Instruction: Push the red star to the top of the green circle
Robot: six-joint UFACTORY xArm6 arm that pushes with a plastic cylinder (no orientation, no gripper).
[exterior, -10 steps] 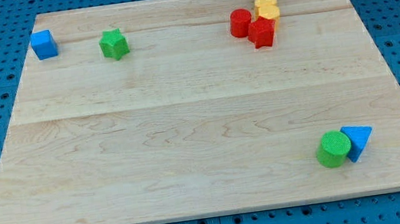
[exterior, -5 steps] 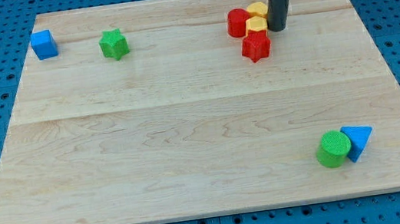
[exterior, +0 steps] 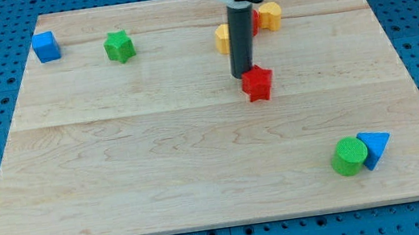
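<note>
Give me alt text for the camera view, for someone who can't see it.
My tip presses the top-left edge of a red star mid-board, far above the green circle and touching blue triangle at bottom right. Two yellow blocks flank the rod; a blue cube and green star sit top left.

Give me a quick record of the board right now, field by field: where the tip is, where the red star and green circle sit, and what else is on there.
tip: my tip sits at the red star's upper-left edge, apparently touching
red star: red star, right of board centre
green circle: green circle, lower right, touching the blue triangle
star versus circle: star lies up and to the view's left, well apart
near rod: two yellow blocks and a red block, partly hidden
upper left: blue cube, green star
</note>
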